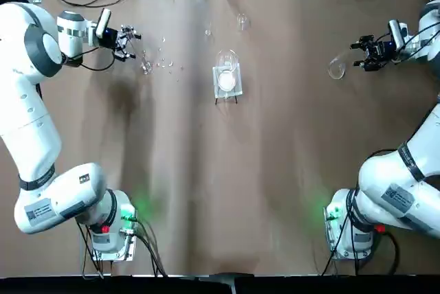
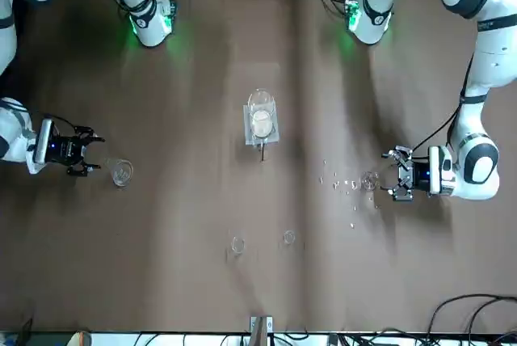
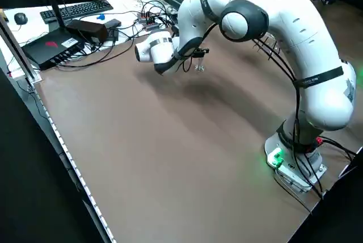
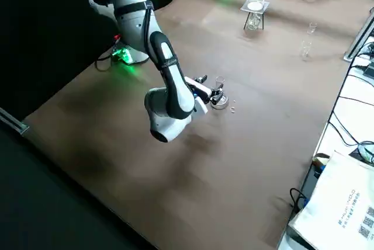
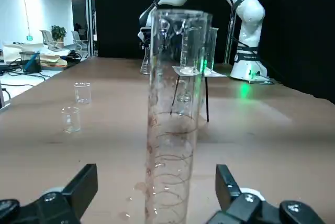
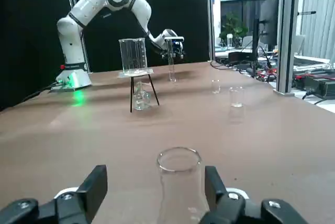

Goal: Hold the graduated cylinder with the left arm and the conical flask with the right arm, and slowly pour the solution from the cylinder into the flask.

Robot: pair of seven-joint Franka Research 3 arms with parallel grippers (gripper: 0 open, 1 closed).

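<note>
Left of the tripod stand (image 6: 148, 71), the left gripper (image 5: 157, 179) is holding its fingers open, with the upright graduated cylinder (image 5: 172, 130) standing ungripped before them. Right of the stand, the right gripper (image 6: 156, 182) is likewise spreading its fingers, near the upright conical flask (image 6: 180, 198). The stand is supporting a beaker (image 6: 133, 55).

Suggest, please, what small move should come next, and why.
Probably close the left gripper on the graduated cylinder: its open fingers flank the glass without touching it. The right gripper, by the conical flask, is likewise open, so both vessels seem to need gripping before any pouring.
</note>
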